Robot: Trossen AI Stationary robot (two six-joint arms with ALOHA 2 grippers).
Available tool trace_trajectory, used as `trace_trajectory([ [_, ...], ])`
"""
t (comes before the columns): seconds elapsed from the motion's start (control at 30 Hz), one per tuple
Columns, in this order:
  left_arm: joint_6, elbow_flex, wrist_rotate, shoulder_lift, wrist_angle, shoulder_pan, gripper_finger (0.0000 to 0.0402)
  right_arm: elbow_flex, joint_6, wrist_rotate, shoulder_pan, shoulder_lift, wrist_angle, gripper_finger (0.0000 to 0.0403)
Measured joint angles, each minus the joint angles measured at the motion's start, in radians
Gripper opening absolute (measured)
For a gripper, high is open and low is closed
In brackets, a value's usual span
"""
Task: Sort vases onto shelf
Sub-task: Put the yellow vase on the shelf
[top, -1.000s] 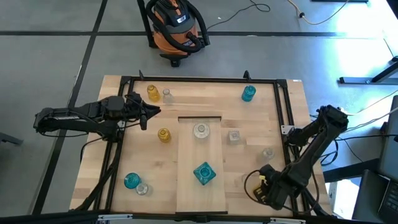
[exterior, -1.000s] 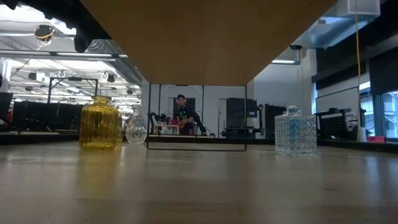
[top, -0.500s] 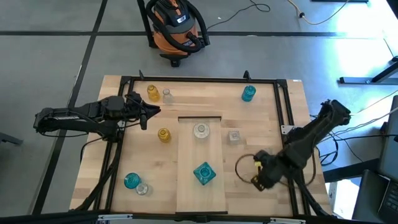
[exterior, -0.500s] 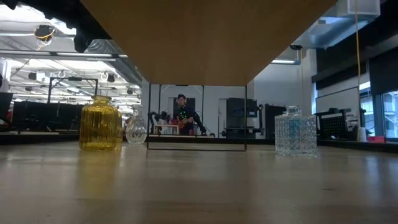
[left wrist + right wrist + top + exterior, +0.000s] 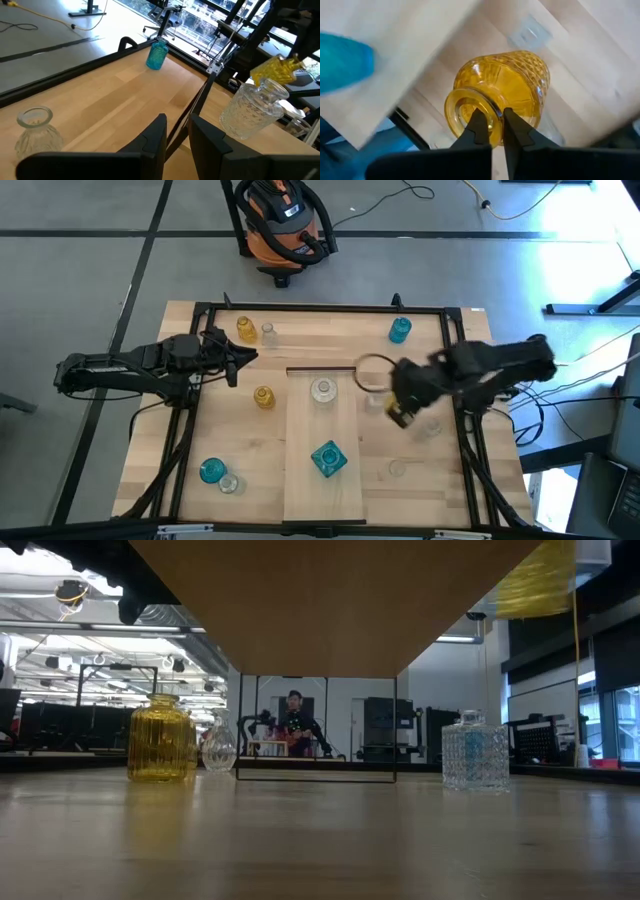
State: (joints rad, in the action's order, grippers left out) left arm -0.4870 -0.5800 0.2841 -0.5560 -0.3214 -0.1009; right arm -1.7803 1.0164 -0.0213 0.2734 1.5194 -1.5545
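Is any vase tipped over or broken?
None looks broken. The odd one is the amber vase: it hangs tilted in the air, the right gripper pinching its rim. The other vases, like the teal square vase on the shelf, stand upright.

Pale wooden plank shelf (image 5: pixel 322 480) lower centre, bearing a clear round vase (image 5: pixel 322 389) and a teal square vase (image 5: pixel 328 458). Amber faceted glass vase (image 5: pixel 499 95) lifted, tilted, right of centre.
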Motion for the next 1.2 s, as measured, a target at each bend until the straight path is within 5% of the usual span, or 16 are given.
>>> trace_trajectory([
  [0.47, -0.033, 0.000, -0.013, 0.000, -0.001, 0.000, 0.0072, -0.370, -0.348, -0.253, -0.137, 0.315, 0.100, 0.0000],
  [1.2, -0.059, 0.000, -0.103, 0.000, -0.003, 0.001, 0.0072, -0.389, -0.458, -0.387, -0.142, 0.464, 0.293, 0.0006],
])
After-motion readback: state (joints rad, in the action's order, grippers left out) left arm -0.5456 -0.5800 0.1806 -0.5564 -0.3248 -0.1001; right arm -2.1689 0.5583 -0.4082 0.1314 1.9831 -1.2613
